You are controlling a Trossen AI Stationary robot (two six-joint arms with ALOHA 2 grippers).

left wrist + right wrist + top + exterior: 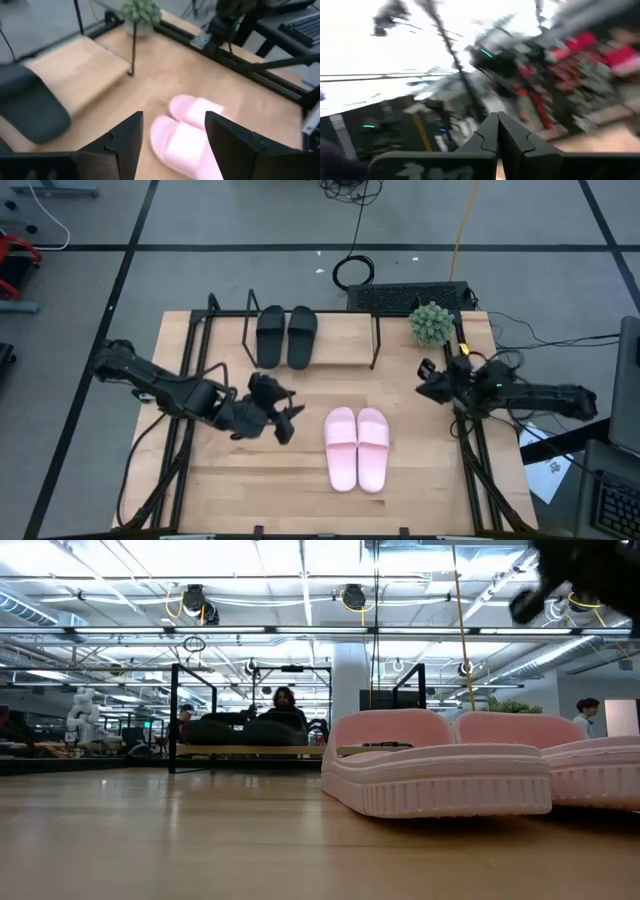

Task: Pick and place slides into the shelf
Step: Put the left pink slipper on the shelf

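While the right gripper (497, 131) waits pinched closed at the table's right edge, the left gripper (283, 418), half open and empty, sits just left of the pink slides (357, 446), whose length runs front-to-back.

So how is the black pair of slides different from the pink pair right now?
The black pair sits on the shelf at the far side of the table; the pink pair lies on the bare tabletop, nearer the middle. The black pair is matte and dark, the pink pair pale. The open left end effector hangs beside the pink pair, not the black one. Both pairs lie side by side, soles down.
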